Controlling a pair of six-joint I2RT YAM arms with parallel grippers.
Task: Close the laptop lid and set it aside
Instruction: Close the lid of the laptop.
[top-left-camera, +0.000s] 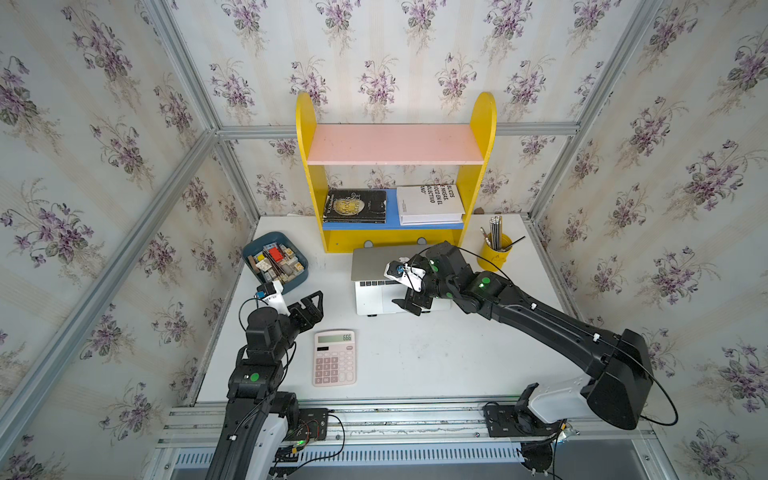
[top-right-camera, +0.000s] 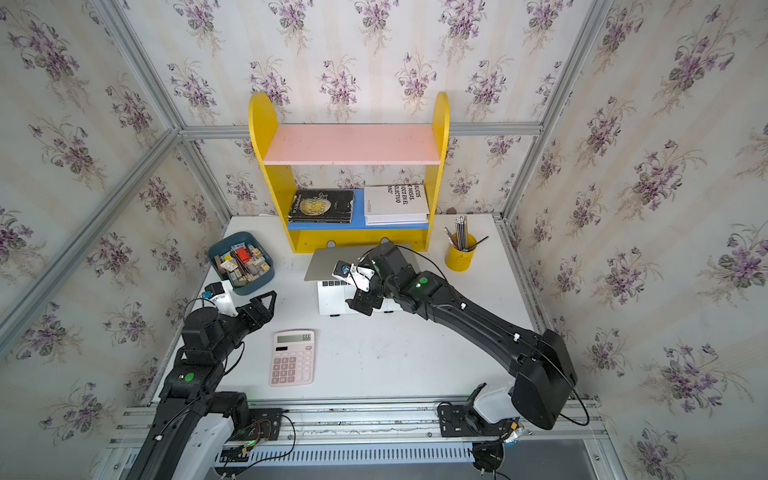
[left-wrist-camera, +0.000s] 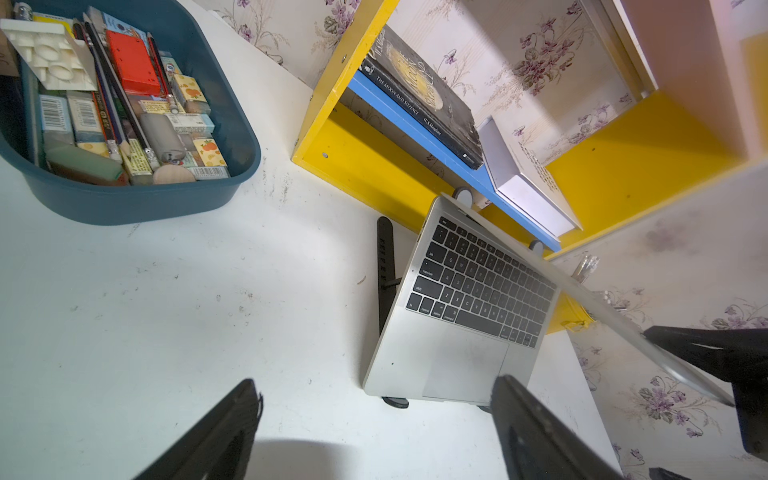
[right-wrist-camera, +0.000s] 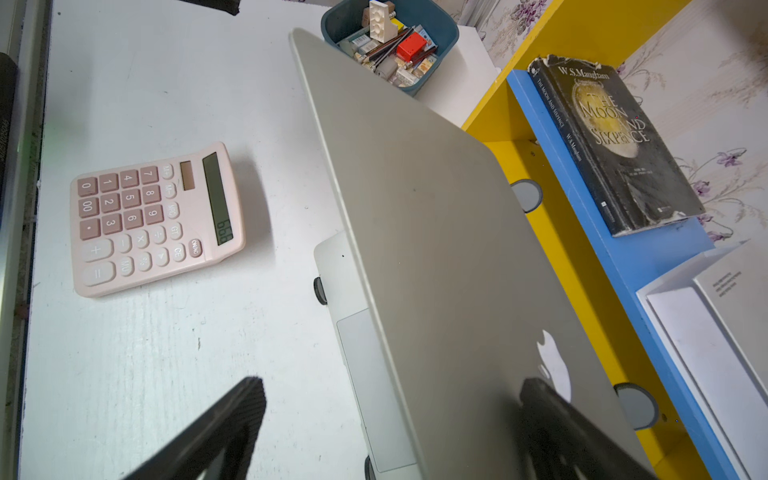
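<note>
The laptop (top-left-camera: 374, 297) sits just in front of the yellow shelf (top-left-camera: 395, 243) on a black stand (left-wrist-camera: 384, 266), with the laptop lid (top-left-camera: 370, 264) roughly halfway down. My worry: push too hard and it slams, or the base skids off the stand. The long side runs along the shelf, hinge toward it. My right claw (right-wrist-camera: 392, 384) is spread wide, one finger (right-wrist-camera: 552, 415) seemingly on the lid's back. The left claw (top-left-camera: 306, 306) is open and empty, farther out.
</note>
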